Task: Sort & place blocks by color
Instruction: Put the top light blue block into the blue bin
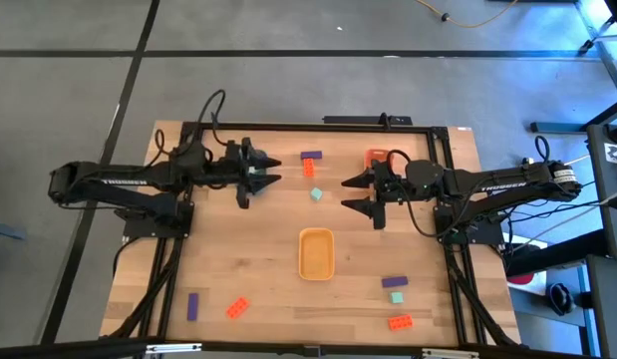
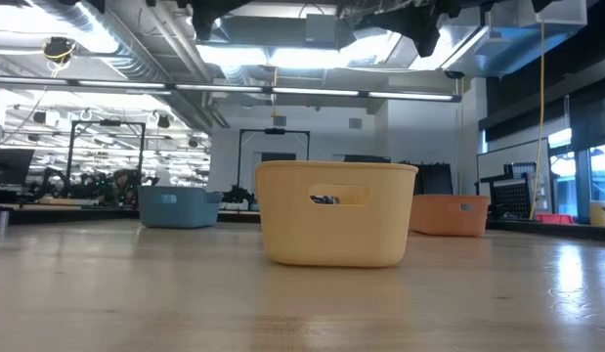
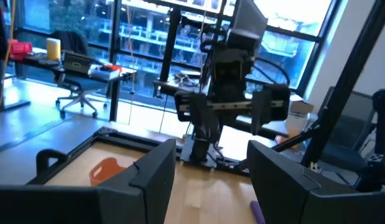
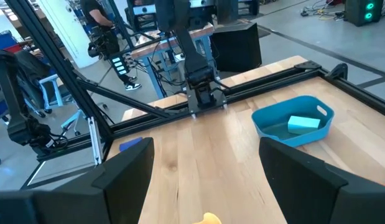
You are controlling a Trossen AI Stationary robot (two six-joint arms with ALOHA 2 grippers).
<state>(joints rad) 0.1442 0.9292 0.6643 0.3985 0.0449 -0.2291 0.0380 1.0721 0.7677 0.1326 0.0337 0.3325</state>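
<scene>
Your left claw hangs above the worktop with its jaws parted and nothing between them; your right claw faces it, spread wide and equally empty. Between the two lie a purple block, an orange-red block touching it, and a mint-green block nearer the right claw.

The risk I see: if you drop the left claw on that touching pair, you may pinch both colours together or shove one aside. With both claws aimed at the same patch, they could also clash.

Farther from the claws sits the yellow tray; beyond it are more blocks: purple and orange-red on the left claw's side, and purple, mint-green and orange-red on the right's.

The blue tray, holding a mint-green block, is hidden under the left arm from above, and the orange tray is half covered by the right claw. I count nine blocks; a tenth may be in the orange tray, but I cannot tell.
</scene>
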